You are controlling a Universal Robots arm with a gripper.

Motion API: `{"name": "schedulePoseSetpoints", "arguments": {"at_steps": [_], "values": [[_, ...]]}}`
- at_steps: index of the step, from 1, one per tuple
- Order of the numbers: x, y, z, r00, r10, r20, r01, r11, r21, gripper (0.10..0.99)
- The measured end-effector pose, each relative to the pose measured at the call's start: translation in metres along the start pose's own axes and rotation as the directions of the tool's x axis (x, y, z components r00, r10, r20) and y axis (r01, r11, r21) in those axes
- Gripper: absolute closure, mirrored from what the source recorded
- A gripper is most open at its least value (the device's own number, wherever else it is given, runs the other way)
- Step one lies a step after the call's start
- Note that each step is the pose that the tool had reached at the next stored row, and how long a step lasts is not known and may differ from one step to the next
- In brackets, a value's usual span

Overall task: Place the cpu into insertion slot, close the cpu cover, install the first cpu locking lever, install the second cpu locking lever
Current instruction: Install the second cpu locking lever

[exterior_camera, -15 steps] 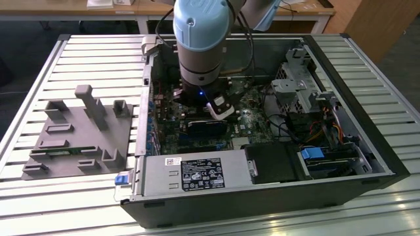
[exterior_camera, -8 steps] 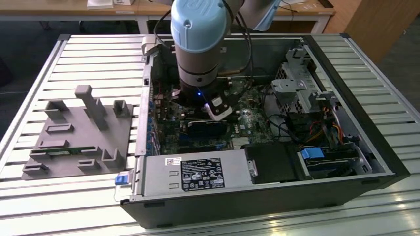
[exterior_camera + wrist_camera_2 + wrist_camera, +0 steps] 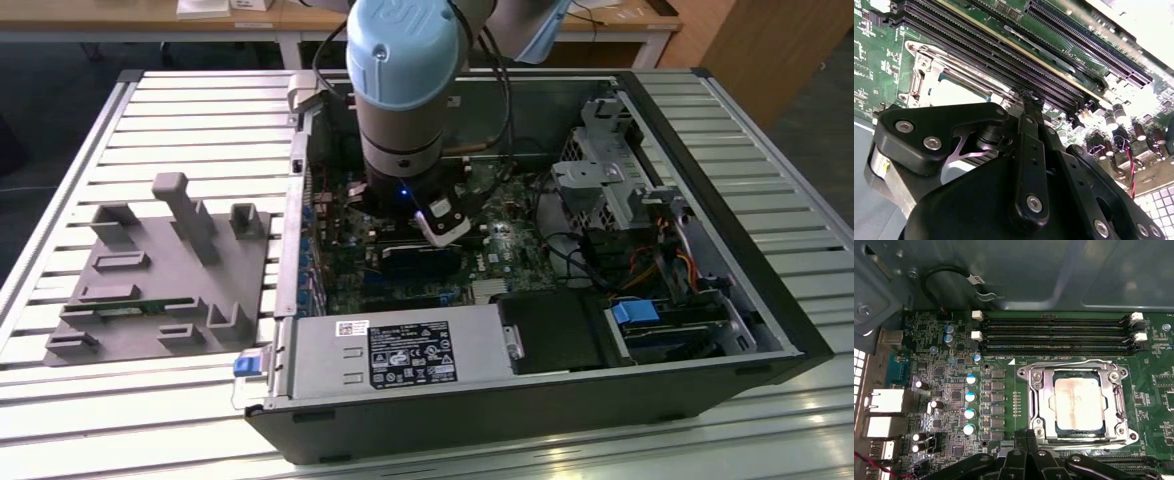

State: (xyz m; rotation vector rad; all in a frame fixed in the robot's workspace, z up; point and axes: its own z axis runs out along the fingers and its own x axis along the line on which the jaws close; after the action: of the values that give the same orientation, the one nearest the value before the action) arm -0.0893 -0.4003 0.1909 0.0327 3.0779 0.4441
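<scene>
Just beside the insertion slot (image 3: 1079, 402), the gripper (image 3: 1026, 440) is seen lowered over the motherboard (image 3: 949, 405), nothing gripped.

Nearest the first wrist view's camera, the black fingers (image 3: 1019, 460) are drawn together, apparently shut and empty. Within the slot, the cpu (image 3: 1078, 401) is seated with its stained metal top up, and the cpu cover (image 3: 1040, 405) appears laid down around it. Beyond the slot, the memory slots (image 3: 1054, 335) are ranged, then the case wall (image 3: 1054, 270). A locking lever could be missed or slip off, it is judged, if the fingertips are misaligned; whether either lever is latched cannot be told.
</scene>
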Motion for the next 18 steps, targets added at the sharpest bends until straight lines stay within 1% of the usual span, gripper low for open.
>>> {"name": "schedulePoseSetpoints", "arguments": {"at_steps": [5,18], "values": [[0.0009,-0.0006,0.0019,1.0,0.0,-0.0002,0.0,1.0,0.0,0.98],[0.0013,-0.0008,0.0028,1.0,-0.001,-0.0005,0.001,1.0,-0.001,0.98]]}}
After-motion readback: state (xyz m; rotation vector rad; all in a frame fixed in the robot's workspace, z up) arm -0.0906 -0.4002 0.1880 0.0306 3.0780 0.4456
